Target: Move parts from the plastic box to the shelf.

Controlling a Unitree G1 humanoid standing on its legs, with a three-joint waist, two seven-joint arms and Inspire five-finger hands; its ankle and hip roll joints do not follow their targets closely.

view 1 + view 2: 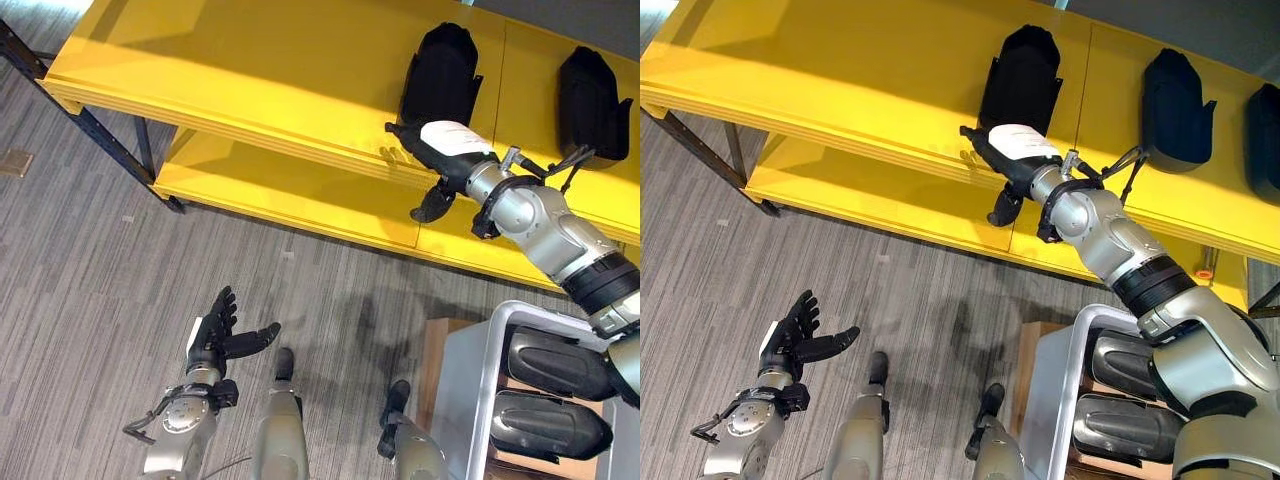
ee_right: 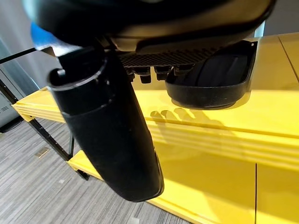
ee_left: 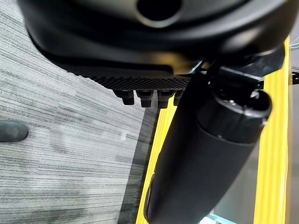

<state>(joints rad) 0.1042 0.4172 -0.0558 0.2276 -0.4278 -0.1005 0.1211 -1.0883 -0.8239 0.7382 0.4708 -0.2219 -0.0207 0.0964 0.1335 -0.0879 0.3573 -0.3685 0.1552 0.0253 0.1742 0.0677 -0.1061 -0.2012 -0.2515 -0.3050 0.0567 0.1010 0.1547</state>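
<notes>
The right robot hand [image 1: 440, 150] reaches over the front edge of the yellow two-tier shelf [image 1: 250, 80], its fingers straight and spread, holding nothing — its thumb hangs down past the shelf edge toward the lower tier. Just beyond its fingertips a black moulded plastic part [image 1: 440, 75] lies on the top tier, close to the front edge; in the right wrist view the same part [image 2: 212, 84] sits just past the finger row, apart from it, with the fingers' shadow cast on the yellow board in front of it. A second black moulded part [image 1: 592, 100] rests farther along the top tier toward the robot's right, well apart from the first, and the right eye view shows a third black part [image 1: 1265, 140] at the shelf's far right end. The white plastic box [image 1: 470, 400] stands low at the robot's right, on the grey striped carpet floor [image 1: 100, 280], with two dark grey moulded parts [image 1: 550, 395] lying in it side by side. The left robot hand [image 1: 215, 335] hangs low over the carpet at the robot's left — released, fingers straight and empty.
</notes>
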